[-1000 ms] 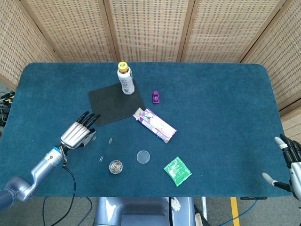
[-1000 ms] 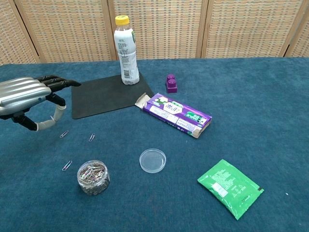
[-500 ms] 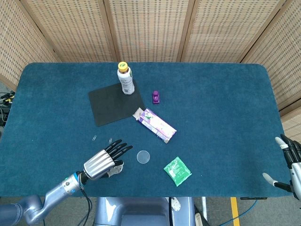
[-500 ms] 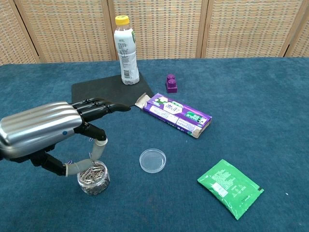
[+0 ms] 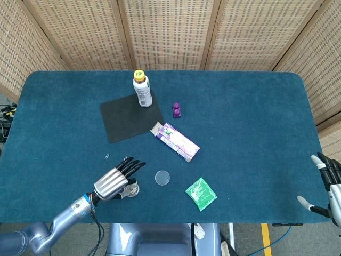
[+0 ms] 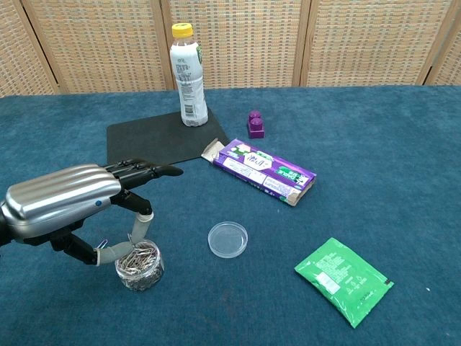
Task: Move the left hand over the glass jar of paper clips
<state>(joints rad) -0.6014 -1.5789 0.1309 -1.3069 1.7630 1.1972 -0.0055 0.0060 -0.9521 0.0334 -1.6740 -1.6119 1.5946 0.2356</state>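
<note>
Fingers of my left hand (image 6: 68,202) are stretched out, except the index finger, which is bent to the thumb in a pinch, holding a paper clip, with the thumb angled down toward the rim of the glass jar of paper clips (image 6: 140,264). That jar stands at the near left of the blue table (image 5: 250,117), partly hidden under my palm in the head view, and I cannot tell whether the thumb touches it. Just right of the jar lies a clear round lid (image 6: 227,239). My right hand (image 5: 329,186) sits off the near right edge of the table, fingers apart and empty. Farther away I see a white bottle (image 5: 141,89) on a black mat (image 5: 125,120), a purple box (image 5: 177,141) and a green packet (image 5: 201,193).
</note>
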